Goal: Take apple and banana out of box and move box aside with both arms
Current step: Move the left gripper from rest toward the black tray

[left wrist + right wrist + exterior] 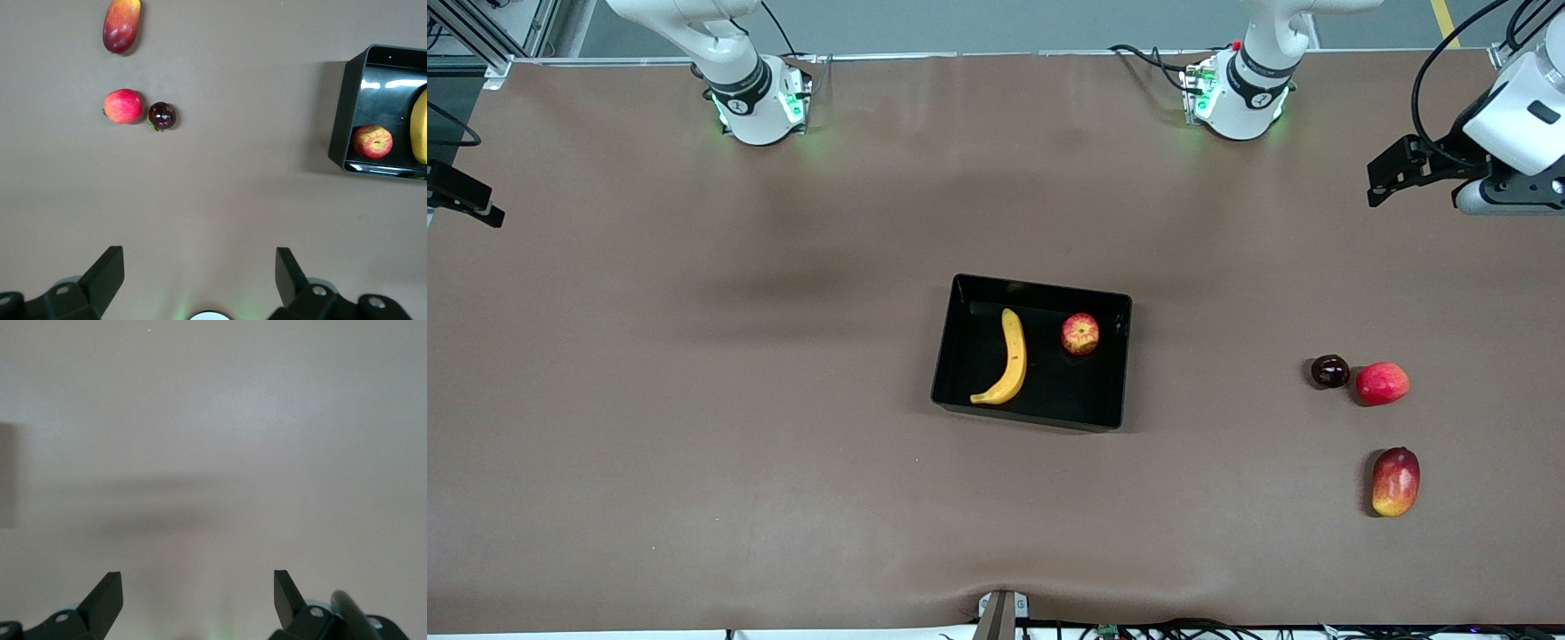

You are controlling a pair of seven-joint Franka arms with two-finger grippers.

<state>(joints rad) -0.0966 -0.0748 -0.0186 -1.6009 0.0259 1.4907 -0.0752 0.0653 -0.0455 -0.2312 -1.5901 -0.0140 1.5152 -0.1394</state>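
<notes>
Inside box — banana, apple; left hand well apart.

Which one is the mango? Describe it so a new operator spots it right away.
Start from the black box at mid-table and look toward the left arm's end, where three loose fruits lie. The mango is the one nearest the front camera, apart from the touching pair of dark plum and round red fruit. It alone is elongated, red fading to yellow.
</notes>
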